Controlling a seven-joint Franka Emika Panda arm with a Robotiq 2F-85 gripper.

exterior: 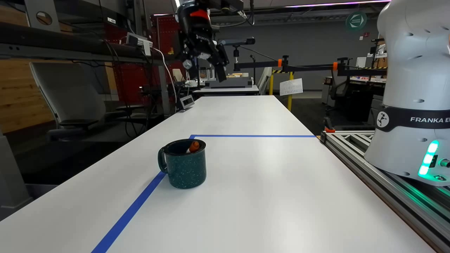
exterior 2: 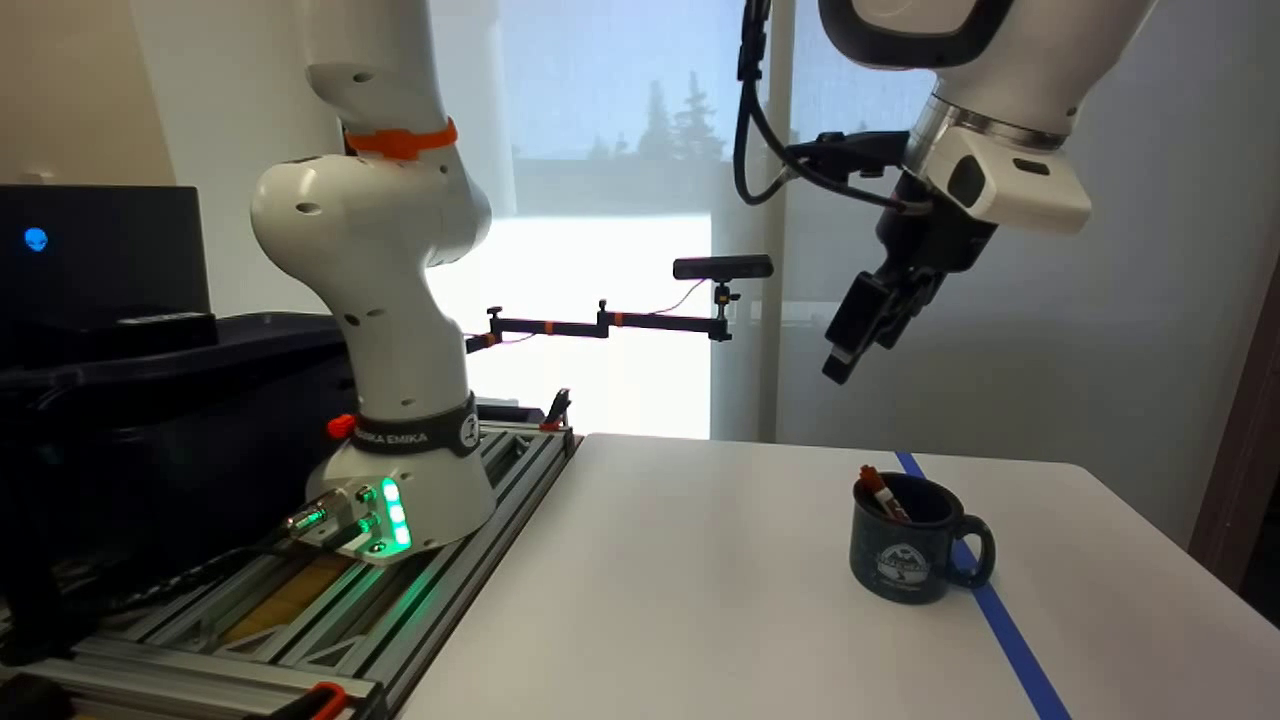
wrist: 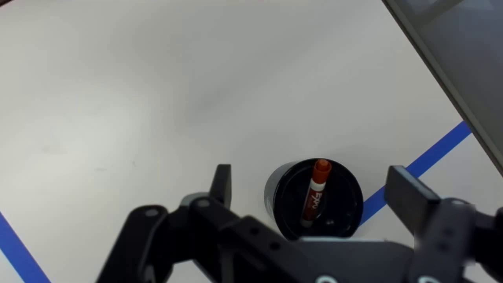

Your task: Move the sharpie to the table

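Jaws spread apart, orange-capped sharpie (wrist: 314,193), white-banded, reddish, lettered Expo, leaning inside dark mug (exterior 2: 905,545)

In an exterior view, the white Franka Panda arm (exterior 2: 375,230) has an orange band (exterior 2: 402,144) and green light strip (exterior 2: 395,512) at left, black Robotiq gripper (exterior 2: 862,354) upper right.

The white table (exterior: 263,203) carries an upright speckled dark teal mug (exterior: 187,168) and 2 strips of blue tape (exterior: 130,214), 1 passing under the mug's handle (exterior: 161,160) and 1 apart from the mug, with a small grey-framed device (exterior: 187,102) at an edge well beyond it.
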